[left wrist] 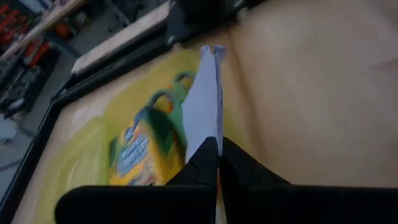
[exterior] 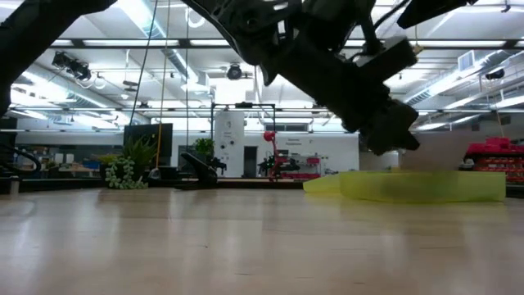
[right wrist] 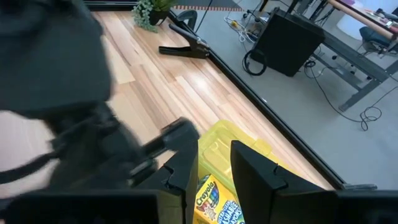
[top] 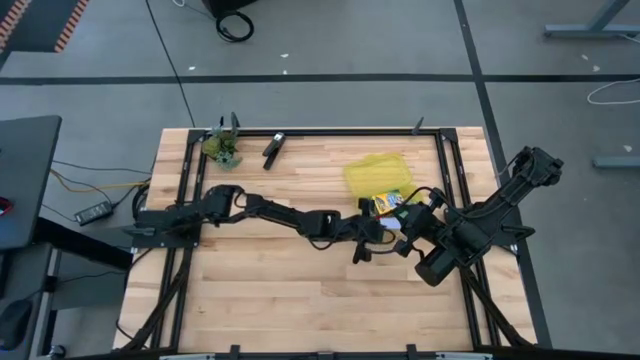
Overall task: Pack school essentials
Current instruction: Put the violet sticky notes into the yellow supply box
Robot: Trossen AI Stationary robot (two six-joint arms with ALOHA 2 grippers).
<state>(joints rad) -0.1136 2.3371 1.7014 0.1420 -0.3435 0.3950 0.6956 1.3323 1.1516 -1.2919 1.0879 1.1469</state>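
My left gripper (left wrist: 217,163) reaches across the table to the right of its middle (top: 368,243) and is shut on the pale blue note pad (left wrist: 208,99). The pad shows edge-on and stands beside the yellow-green crayon box (left wrist: 144,152). That box (top: 388,203) lies on the near part of the flat yellow pouch (top: 377,174), which rests on the table. My right gripper (right wrist: 214,165) hangs open over the box (right wrist: 214,200), one finger on each side of it in the wrist view. Pencil, pen and eraser are out of view. My left gripper pinches the note pad between its two fingers at the pad's near edge (left wrist: 214,146). The pad stands on edge and stretches away from the fingertips, along their line, toward the pouch. Whether its far end rests on anything does not show.
A black clip (top: 273,146) and a small green plant (top: 222,148) sit at the table's far left, inside the black frame rail (top: 330,131). The two arms are close together near the pouch. Bare wood (top: 300,300) lies along the near side.
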